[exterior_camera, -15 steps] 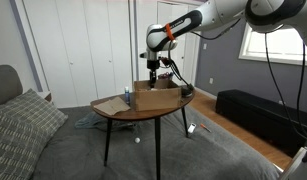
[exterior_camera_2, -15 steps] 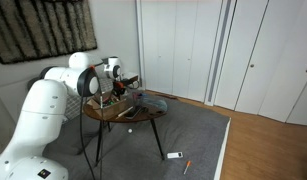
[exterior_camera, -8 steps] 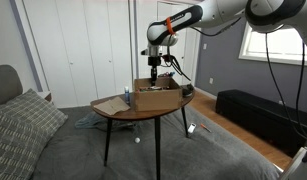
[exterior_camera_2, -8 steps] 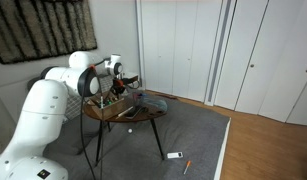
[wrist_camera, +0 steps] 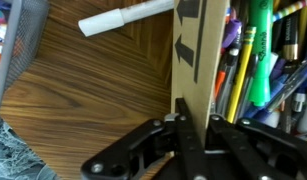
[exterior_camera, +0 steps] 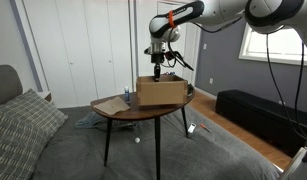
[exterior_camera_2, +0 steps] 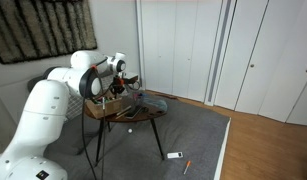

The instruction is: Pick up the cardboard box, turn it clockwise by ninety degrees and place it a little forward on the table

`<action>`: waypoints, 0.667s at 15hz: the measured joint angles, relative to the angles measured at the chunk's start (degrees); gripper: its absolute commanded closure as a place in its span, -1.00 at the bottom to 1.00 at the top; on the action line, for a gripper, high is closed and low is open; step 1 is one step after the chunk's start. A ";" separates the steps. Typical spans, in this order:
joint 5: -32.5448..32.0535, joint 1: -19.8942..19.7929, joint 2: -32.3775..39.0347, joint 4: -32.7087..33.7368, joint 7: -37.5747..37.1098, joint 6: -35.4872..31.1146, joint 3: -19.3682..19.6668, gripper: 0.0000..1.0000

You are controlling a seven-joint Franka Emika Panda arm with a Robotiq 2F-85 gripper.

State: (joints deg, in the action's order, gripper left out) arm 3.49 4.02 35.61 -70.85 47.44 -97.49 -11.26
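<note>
The brown cardboard box hangs just above the round wooden table, over its far side. My gripper holds it from above. In the wrist view my gripper is shut on the box's wall, one finger on each side. Several pens and markers fill the box. The wooden tabletop shows below. In an exterior view the box shows plainly in my gripper above the table.
A white marker and a mesh basket lie on the table beside the box. A flat tan sheet lies at the table's near left. A black bench and a grey couch flank the table.
My gripper has risen with the box's wall in it, and the box has come up off the tabletop.
</note>
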 measured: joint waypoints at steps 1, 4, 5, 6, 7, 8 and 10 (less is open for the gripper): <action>1.04 -0.25 0.08 0.65 0.05 1.20 -0.02 0.95; 4.94 -1.07 0.08 2.59 -0.99 3.23 -0.02 0.95; 6.24 -1.39 0.08 3.22 -2.18 3.30 -0.01 0.95; 7.35 -1.70 0.08 3.85 -3.74 3.25 0.02 0.95; 8.07 -1.95 0.06 4.37 -5.79 2.88 0.14 0.95; 8.66 -2.22 0.05 4.88 -7.87 2.39 0.24 0.95; 9.17 -2.58 -0.02 5.45 -12.02 0.58 0.50 0.95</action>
State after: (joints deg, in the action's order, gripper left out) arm 12.66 1.44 35.59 -65.39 35.42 -96.92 -10.75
